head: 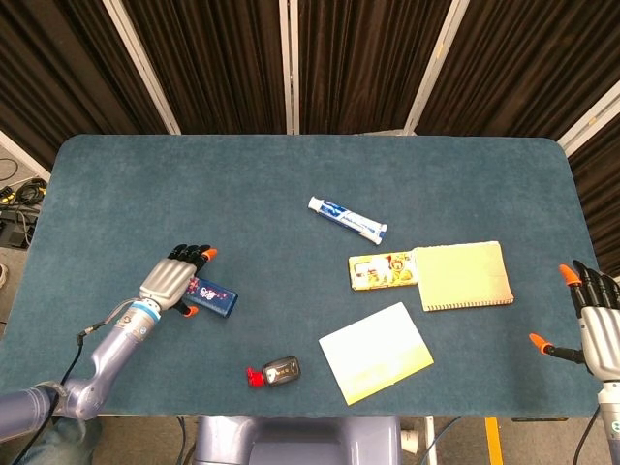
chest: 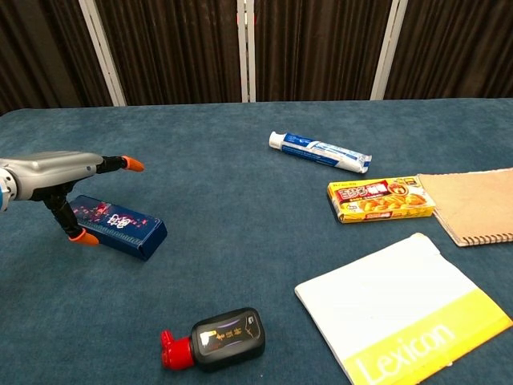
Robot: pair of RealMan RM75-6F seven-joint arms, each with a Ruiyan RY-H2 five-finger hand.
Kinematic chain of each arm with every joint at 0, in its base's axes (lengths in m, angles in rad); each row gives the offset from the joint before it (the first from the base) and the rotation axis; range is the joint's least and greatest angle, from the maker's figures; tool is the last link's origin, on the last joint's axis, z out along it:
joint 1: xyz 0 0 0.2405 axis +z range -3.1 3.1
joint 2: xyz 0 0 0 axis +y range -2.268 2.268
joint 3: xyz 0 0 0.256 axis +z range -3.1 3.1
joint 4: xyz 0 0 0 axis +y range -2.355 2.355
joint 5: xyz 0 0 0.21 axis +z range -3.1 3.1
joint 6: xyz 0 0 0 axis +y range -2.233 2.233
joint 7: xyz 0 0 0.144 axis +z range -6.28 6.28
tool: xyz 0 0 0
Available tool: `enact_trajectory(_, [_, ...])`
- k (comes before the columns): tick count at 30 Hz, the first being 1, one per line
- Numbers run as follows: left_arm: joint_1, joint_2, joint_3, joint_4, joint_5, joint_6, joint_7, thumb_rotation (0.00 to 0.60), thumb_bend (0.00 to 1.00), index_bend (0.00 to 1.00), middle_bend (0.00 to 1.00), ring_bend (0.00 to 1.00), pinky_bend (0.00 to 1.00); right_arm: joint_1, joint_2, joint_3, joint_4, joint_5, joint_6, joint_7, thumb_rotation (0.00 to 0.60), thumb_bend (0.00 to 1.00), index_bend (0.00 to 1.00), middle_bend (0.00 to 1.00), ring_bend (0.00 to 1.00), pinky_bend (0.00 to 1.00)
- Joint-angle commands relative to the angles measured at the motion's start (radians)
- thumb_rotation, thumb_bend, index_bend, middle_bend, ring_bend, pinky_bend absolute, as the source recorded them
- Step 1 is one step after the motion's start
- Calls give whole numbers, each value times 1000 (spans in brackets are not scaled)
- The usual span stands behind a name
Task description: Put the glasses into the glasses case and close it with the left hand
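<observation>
From where I sit, my left hand (head: 172,281) hovers over the left end of the closed dark-blue rectangular glasses case (head: 210,296) at the counter's (head: 291,165) left side. Right of it lies the red-capped black ink bottle (head: 274,372), nearer me.

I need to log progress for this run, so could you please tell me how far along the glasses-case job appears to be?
Done: the dark blue patterned rectangular glasses case lies closed on the teal table; no glasses are visible outside it. In hand: nothing; the left hand hovers over the case's left end, fingers extended, thumb tip beside it. The right hand idles open at the table's right edge. Left: seemingly only withdrawing the left hand.
</observation>
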Motion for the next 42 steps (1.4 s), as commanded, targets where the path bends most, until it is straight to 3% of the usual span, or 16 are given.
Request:
enact_trajectory(1, [-1, -36, 1, 35, 7, 20, 11, 600, 133, 109, 3, 0, 5, 0, 0, 0, 1, 1, -1, 0, 600, 0, 0, 0, 0, 0])
enact_trajectory(4, [-3, -51, 1, 46, -2, 21, 21, 600, 159, 234, 85, 19, 81, 1, -1, 1, 2, 2, -3, 0, 600, 0, 0, 0, 0, 0])
enact_trajectory(8, [-8, -52, -1, 44, -21, 7, 28, 600, 224, 364, 224, 135, 200, 2, -1, 1, 3, 4, -5, 2, 600, 0, 0, 0, 0, 0])
enact_trajectory(11, [-7, -55, -1, 47, -26, 14, 42, 600, 273, 439, 279, 187, 222, 2, 0, 0, 2, 2, -5, 3, 600, 0, 0, 0, 0, 0])
enact_trajectory(17, [-4, -57, 0, 46, -29, 26, 51, 600, 281, 481, 306, 211, 222, 1, 0, -1, 1, 0, -4, 2, 600, 0, 0, 0, 0, 0])
enact_trajectory(19, [-4, -56, 0, 46, -28, 27, 52, 600, 252, 453, 272, 196, 219, 1, 0, -1, 1, 0, -4, 2, 600, 0, 0, 0, 0, 0])
enact_trajectory(21, [-3, -54, 2, 44, -25, 26, 51, 600, 154, 352, 154, 112, 159, 1, 0, -1, 1, 0, -3, 2, 600, 0, 0, 0, 0, 0])
enact_trajectory(23, [-3, -48, 7, 41, -20, 21, 46, 600, 27, 157, 20, 11, 35, 1, 0, -1, 0, 0, -3, 2, 600, 0, 0, 0, 0, 0])
enact_trajectory(26, [3, -30, 5, 23, -6, 28, 28, 600, 0, 12, 0, 0, 0, 1, 1, -1, -1, -1, -3, 3, 600, 0, 0, 0, 0, 0])
enact_trajectory(30, [22, 7, -2, -19, 20, 81, 20, 600, 0, 0, 0, 0, 0, 0, 3, -2, -2, -5, -2, 8, 600, 0, 0, 0, 0, 0])
enact_trajectory(36, [100, 110, -6, -163, 73, 279, 77, 600, 0, 0, 0, 0, 0, -6, 7, -3, -6, -23, 16, 16, 600, 0, 0, 0, 0, 0])
enact_trajectory(42, [228, 274, 23, -404, 96, 473, 123, 600, 0, 0, 0, 0, 0, -12, 14, -11, -3, -63, 37, 58, 600, 0, 0, 0, 0, 0])
